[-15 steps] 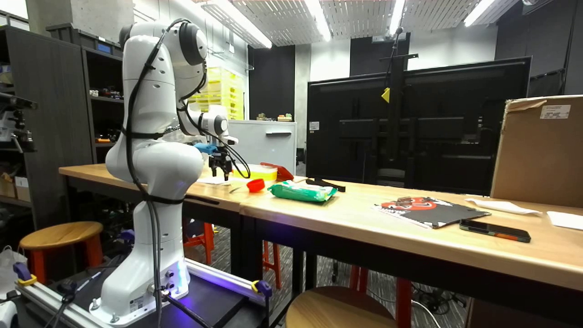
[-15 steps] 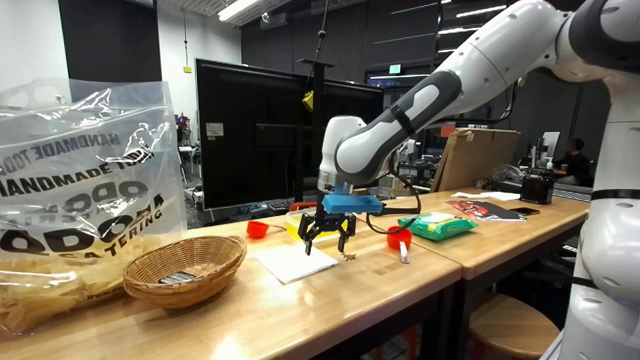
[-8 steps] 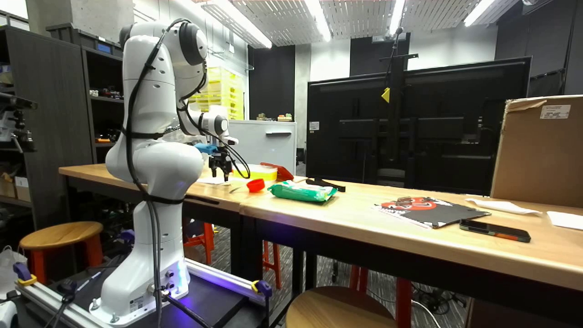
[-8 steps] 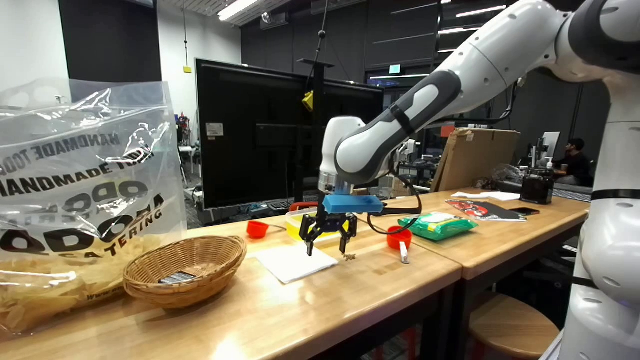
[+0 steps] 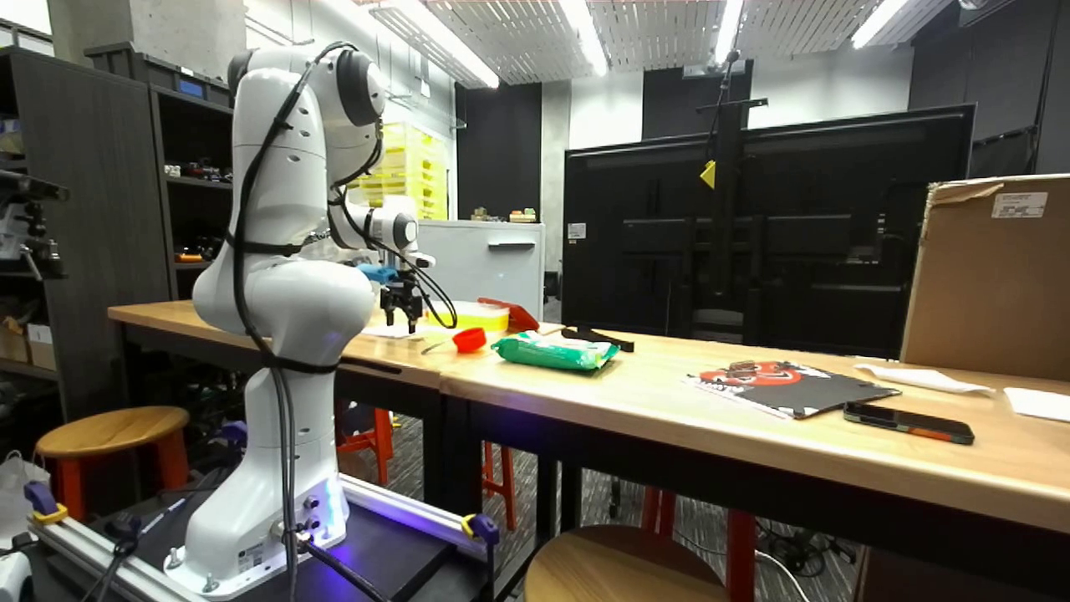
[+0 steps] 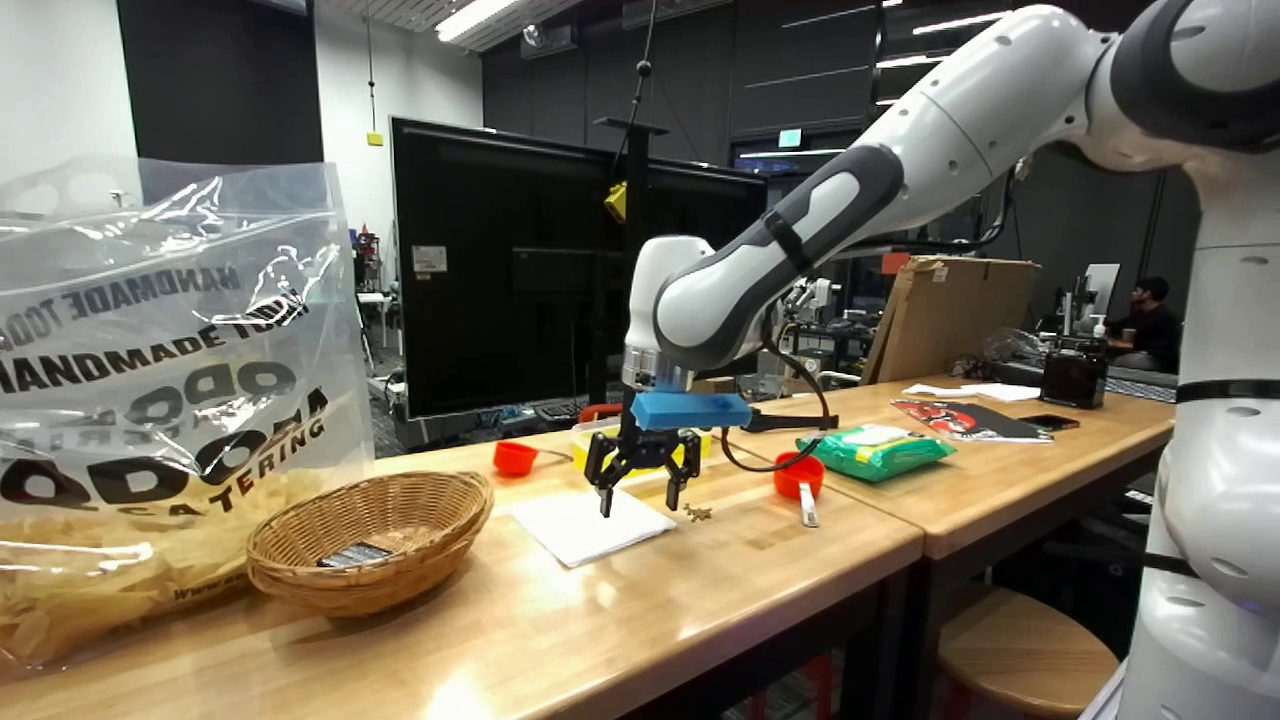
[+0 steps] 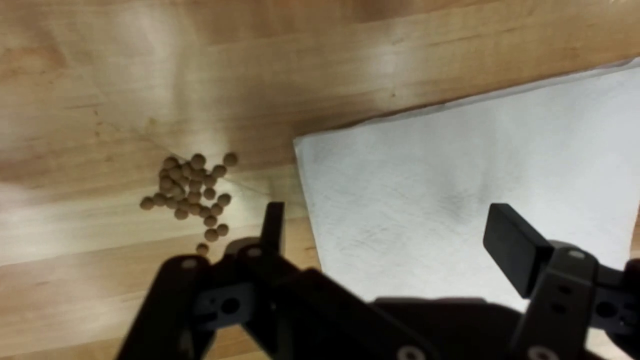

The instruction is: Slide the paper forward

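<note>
The paper (image 6: pixel 565 532) is a pale whitish flat sheet lying on the wooden table. It fills the right half of the wrist view (image 7: pixel 400 190), and only a thin sliver of it (image 5: pixel 386 331) shows beneath the gripper in an exterior view. My gripper (image 6: pixel 640 502) is open and empty, pointing down above the paper's right side. In the wrist view the gripper (image 7: pixel 385 217) spans the paper's left edge: one finger (image 7: pixel 272 225) is just outside that edge, the other finger (image 7: pixel 515 250) is over the sheet. Contact with the paper cannot be told.
Small brown beads (image 7: pixel 192 187) lie beside the paper. A wicker basket (image 6: pixel 380 585) and a plastic bag (image 6: pixel 180 400) stand to its left in an exterior view. A yellow container (image 5: pixel 472 318), red cups (image 6: pixel 515 459) (image 6: pixel 798 478) and a green packet (image 6: pixel 885 455) are nearby.
My gripper has shifted slightly left and a little lower in an exterior view, with the arm following. The jaws stay open. The paper has not visibly moved.
</note>
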Action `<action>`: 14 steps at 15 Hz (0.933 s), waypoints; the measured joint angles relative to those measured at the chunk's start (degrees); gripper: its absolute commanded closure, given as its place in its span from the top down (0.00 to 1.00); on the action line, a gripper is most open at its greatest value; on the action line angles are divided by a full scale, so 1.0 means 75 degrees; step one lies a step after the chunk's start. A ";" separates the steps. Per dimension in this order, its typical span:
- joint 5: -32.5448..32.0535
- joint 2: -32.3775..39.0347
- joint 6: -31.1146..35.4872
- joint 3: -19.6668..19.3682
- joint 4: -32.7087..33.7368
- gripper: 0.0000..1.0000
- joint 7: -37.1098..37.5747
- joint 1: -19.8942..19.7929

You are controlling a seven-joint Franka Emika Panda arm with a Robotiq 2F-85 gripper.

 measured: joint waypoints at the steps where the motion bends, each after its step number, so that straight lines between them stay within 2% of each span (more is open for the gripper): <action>1: 0.0000 0.0064 -0.0014 0.0000 0.0058 1.00 -0.0001 0.0017; 2: 0.0000 0.0123 -0.0028 0.0000 0.0114 1.00 -0.0001 0.0033; 3: 0.0000 0.0171 -0.0043 0.0000 0.0160 0.78 -0.0001 0.0042; 5: 0.0000 0.0238 -0.0056 0.0000 0.0216 0.68 -0.0001 0.0046; 13: 0.0001 0.0273 -0.0209 -0.0060 0.0388 0.05 -0.0008 0.0045; 14: 0.0000 0.0273 -0.0215 -0.0064 0.0394 0.00 -0.0008 0.0045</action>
